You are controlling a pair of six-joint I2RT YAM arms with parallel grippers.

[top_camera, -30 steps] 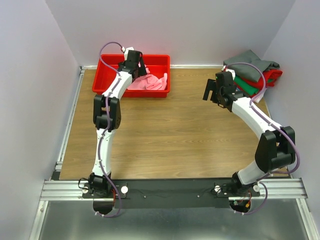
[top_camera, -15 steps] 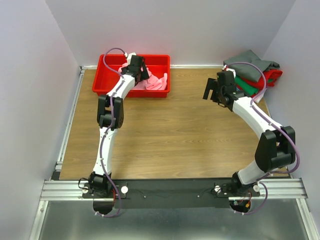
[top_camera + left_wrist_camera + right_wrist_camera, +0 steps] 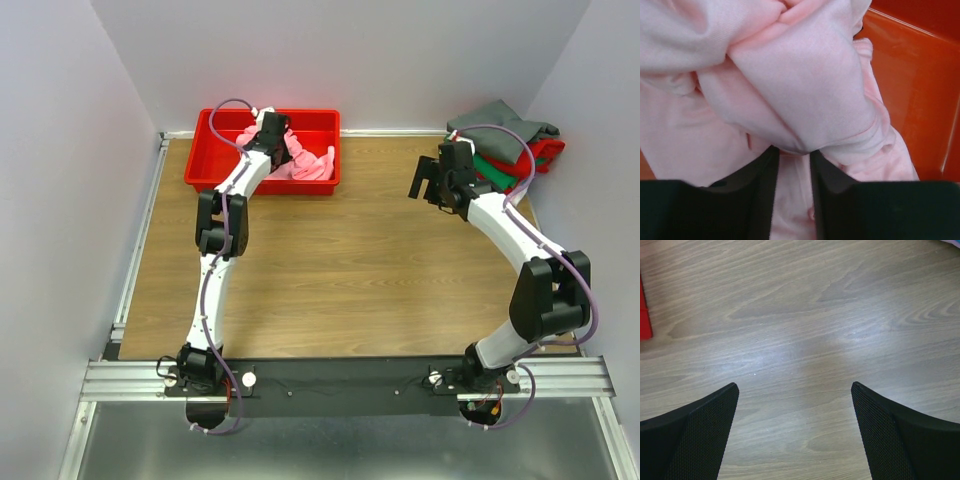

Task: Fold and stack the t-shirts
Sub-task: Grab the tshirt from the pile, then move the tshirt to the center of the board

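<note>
Left gripper (image 3: pixel 792 157) pinches the pink t-shirt (image 3: pixel 805 95) in the red tray (image 3: pixel 205 170) — right gripper (image 3: pixel 794 390) waits.
The left jaws are drawn in on a bunched fold of the pink t-shirt, which lies crumpled inside the tray at the far left, a hold that looks meant for lifting it out to fold. The right jaws are spread wide with nothing in them, over the bare wooden surface (image 3: pixel 350 270). The folded t-shirts (image 3: pixel 505 135) — grey over green and red — sit stacked at the far right corner, well apart. The tray's wall stands between shirt and open wood.
</note>
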